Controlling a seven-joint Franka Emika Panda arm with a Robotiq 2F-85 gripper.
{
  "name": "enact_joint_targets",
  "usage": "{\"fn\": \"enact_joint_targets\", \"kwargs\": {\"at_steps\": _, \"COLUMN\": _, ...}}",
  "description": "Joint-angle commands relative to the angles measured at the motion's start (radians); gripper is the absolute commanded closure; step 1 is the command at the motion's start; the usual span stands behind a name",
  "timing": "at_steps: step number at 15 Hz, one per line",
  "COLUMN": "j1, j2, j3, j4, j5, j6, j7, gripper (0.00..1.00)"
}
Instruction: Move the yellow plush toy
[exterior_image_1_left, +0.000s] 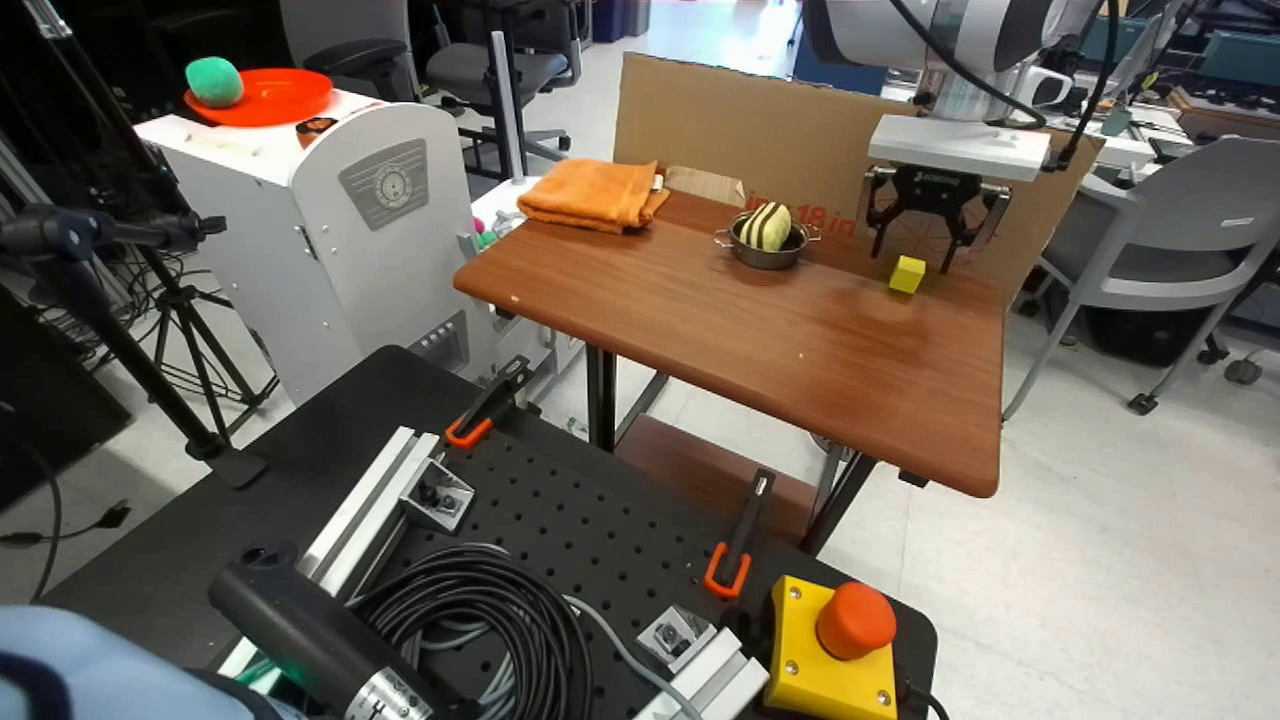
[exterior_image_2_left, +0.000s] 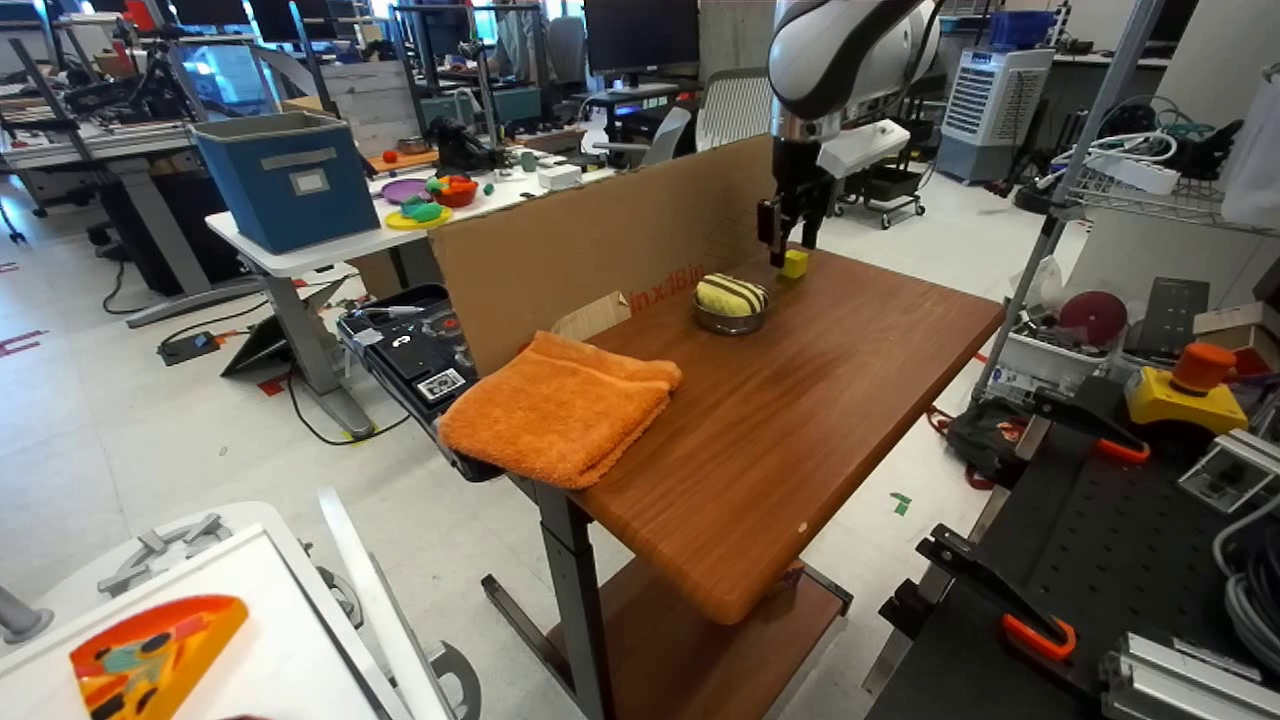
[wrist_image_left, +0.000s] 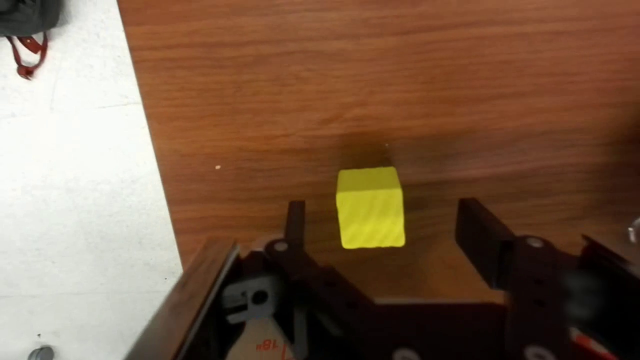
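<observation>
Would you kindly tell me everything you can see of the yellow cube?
The yellow cube is small, plain and bright, with softly rounded corners and faint ripples on its top face; the material is unclear. It sits flat on the table, near the cardboard, touching nothing else visible. The open gripper hangs over it; in the wrist view it lies between the fingers, with gaps on both sides.

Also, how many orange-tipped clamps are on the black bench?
2, both at the edge of the bench facing the wooden table: one clamp toward the white cabinet, another clamp near the emergency stop. More may be hidden.
</observation>
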Motion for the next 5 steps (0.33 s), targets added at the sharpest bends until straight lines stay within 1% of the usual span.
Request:
{"fn": "enact_joint_targets", "kwargs": {"at_steps": 1, "j1": 0.032, "j2": -0.175, "j3": -0.054, "j4": -0.158, "j5": -0.043, "j6": -0.121, "j7": 0.076, "gripper": 0.00}}
{"fn": "enact_joint_targets", "kwargs": {"at_steps": 2, "j1": 0.001, "j2": -0.057, "j3": -0.009, "j4": -0.034, "j5": -0.014, "j6": -0.073, "j7": 0.022, "gripper": 0.08}}
{"fn": "enact_joint_targets", "kwargs": {"at_steps": 3, "j1": 0.006, "j2": -0.094, "j3": -0.022, "j4": -0.065, "j5": -0.022, "j6": -0.101, "j7": 0.040, "gripper": 0.01}}
{"fn": "enact_joint_targets", "kwargs": {"at_steps": 5, "j1": 0.009, "j2": -0.146, "j3": -0.034, "j4": -0.114, "j5": -0.029, "j6": -0.113, "j7": 0.051, "gripper": 0.00}}
